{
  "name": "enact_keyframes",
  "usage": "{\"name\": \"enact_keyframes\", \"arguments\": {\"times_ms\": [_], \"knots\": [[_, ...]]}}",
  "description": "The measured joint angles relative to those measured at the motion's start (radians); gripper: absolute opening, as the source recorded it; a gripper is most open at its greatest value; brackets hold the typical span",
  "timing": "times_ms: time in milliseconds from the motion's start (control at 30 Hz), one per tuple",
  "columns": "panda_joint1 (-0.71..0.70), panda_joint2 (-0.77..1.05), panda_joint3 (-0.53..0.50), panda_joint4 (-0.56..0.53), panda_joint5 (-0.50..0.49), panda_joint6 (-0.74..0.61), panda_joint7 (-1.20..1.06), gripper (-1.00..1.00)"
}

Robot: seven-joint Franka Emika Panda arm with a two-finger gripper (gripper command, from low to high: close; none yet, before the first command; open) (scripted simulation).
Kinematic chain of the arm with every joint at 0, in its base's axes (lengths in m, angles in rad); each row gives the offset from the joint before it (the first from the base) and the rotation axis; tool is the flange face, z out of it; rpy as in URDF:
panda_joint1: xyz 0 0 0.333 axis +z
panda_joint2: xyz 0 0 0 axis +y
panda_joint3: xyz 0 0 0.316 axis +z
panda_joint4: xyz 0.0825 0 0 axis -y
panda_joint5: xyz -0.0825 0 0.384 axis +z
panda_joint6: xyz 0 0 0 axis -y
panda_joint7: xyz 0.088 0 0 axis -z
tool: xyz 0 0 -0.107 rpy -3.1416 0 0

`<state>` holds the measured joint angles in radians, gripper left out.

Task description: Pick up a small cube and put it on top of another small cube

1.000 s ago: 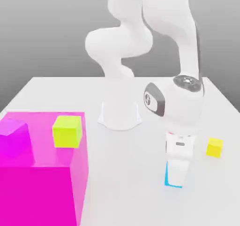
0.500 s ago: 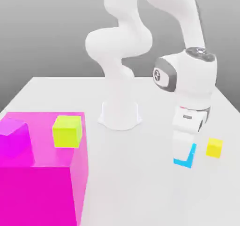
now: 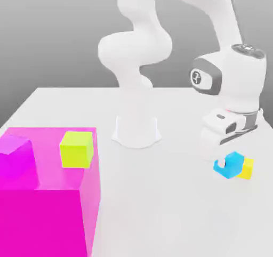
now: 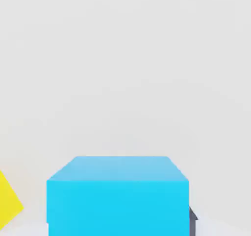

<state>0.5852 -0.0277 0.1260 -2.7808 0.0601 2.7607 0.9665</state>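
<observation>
Our end effector [image 3: 228,155] is pinching the cyan cube [image 3: 230,164], carrying it clear of the bench [image 3: 160,208] and just beside the small yellow cube [image 3: 246,168], on the side facing the arm's base [image 3: 136,130]. In the hand view the cyan cube [image 4: 117,196] sits between the fingers with a corner of the yellow cube [image 4: 9,200] at its flank. We judge this to be the carrying step. Next we need to bring the cyan cube squarely over the yellow cube, lower it flat, and only then let go.
</observation>
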Motion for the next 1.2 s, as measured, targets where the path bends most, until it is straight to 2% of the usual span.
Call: {"name": "enact_keyframes", "arguments": {"times_ms": [1000,1200], "knots": [[0.126,-0.072,0.171,0.016,0.009,-0.088,1.355,-1.00],[0.128,-0.075,0.186,0.020,0.008,-0.074,1.426,-1.00]]}}
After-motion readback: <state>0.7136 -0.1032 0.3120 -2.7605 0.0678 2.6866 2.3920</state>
